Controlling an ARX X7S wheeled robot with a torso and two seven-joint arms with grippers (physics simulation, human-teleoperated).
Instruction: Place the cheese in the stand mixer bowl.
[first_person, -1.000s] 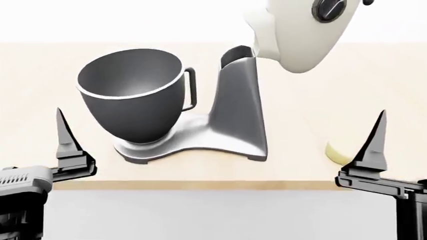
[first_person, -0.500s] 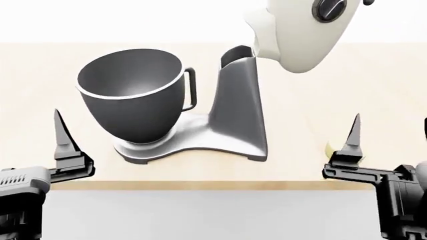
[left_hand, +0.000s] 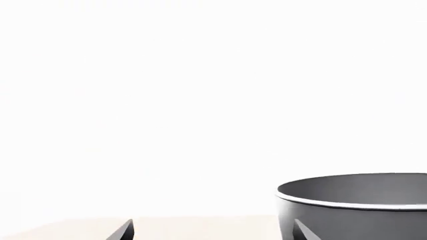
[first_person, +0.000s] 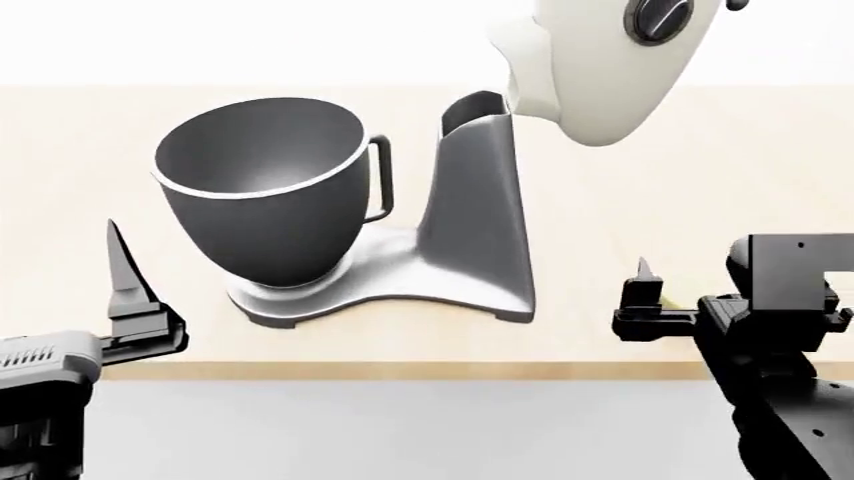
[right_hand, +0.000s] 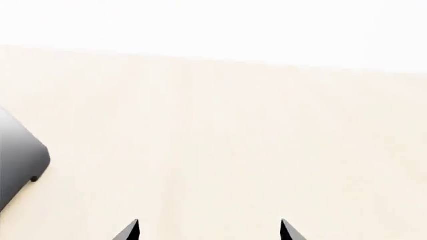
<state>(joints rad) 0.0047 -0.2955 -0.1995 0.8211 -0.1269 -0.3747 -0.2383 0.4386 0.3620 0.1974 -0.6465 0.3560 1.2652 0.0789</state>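
The dark grey stand mixer bowl (first_person: 267, 190) sits on the silver-grey mixer base, left of the column; its rim also shows in the left wrist view (left_hand: 353, 200). My left gripper (first_person: 124, 285) is open and empty, near the table's front edge, left of and below the bowl; in its wrist view (left_hand: 213, 234) both fingertips stand wide apart. My right gripper (first_person: 645, 292) is open and empty, pointing down at the table right of the mixer base; its wrist view (right_hand: 209, 231) shows only bare tabletop between the fingertips. The cheese is partly hidden behind the right gripper and arm.
The silver-grey mixer base and column (first_person: 467, 240) stand mid-table, with a corner in the right wrist view (right_hand: 20, 160). The cream-white mixer head (first_person: 601, 70) is tilted up above the column. The wooden table's front edge (first_person: 400, 370) runs just ahead of both grippers.
My right gripper has swung left and tipped downward over the spot where the pale yellow cheese lay, partly covering it. The left gripper has barely moved.
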